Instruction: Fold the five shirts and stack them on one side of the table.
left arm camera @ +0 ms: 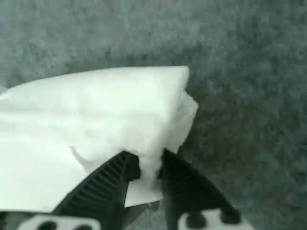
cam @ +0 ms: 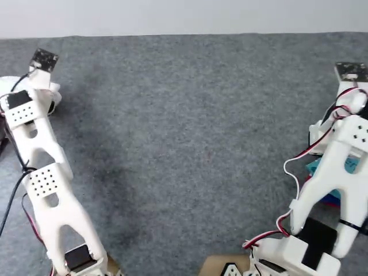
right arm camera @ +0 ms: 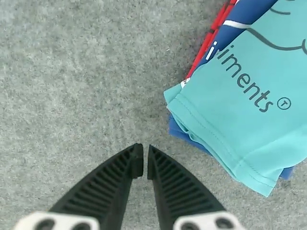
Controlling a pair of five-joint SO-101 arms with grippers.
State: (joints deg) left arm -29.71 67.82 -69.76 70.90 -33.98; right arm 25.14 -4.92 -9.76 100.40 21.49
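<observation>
Black fingers of the left gripper are pinched tight on a fold of the white shirt, which is bunched just beyond the tips on the grey mat. Over to the right gripper: fingers all but touching, nothing between them. The teal shirt, with dark lettering across it, lies on a blue shirt just beside the tips, apart from them.

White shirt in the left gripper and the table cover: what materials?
White shirt: thin, soft cloth, matte; it bunches and creases where the left gripper pinches it. Table cover: probably grey felt or short-pile carpet; fuzzy, mottled, no sheen.
</observation>
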